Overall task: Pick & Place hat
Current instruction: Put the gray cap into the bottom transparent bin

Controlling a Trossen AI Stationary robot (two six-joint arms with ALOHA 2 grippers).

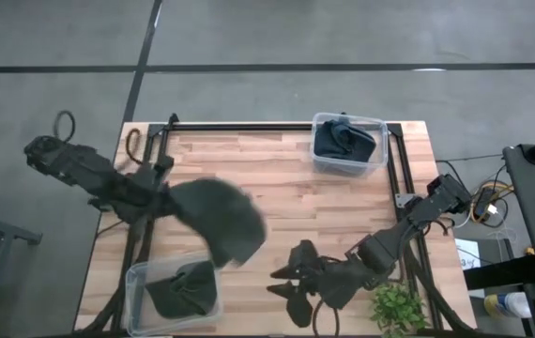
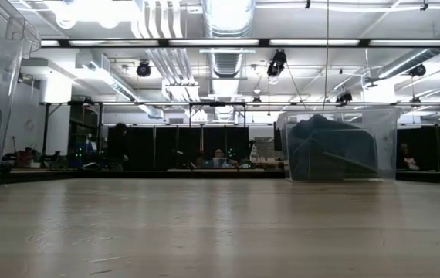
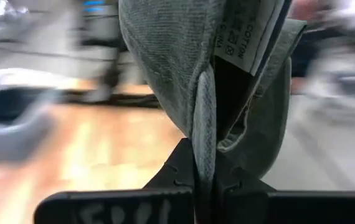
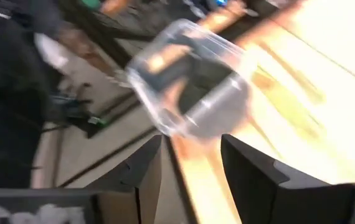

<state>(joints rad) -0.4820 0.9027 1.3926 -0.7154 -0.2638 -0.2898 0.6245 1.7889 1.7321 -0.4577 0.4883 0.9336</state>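
Here, the left gripper (image 3: 203, 177) is clamped on the grey hat (image 1: 219, 218), carrying it above the table (image 1: 286, 169).

Its fingers (image 3: 184, 168) pinch a fold of the hat's fabric, a sewn-in label (image 3: 246, 37) showing just beyond them. The near-left bin (image 1: 172, 286), with dark cloth in it, sits just beside the hanging hat. The right gripper (image 4: 190, 165) has its fingers apart and grips nothing; ahead of it lies the near-left bin.
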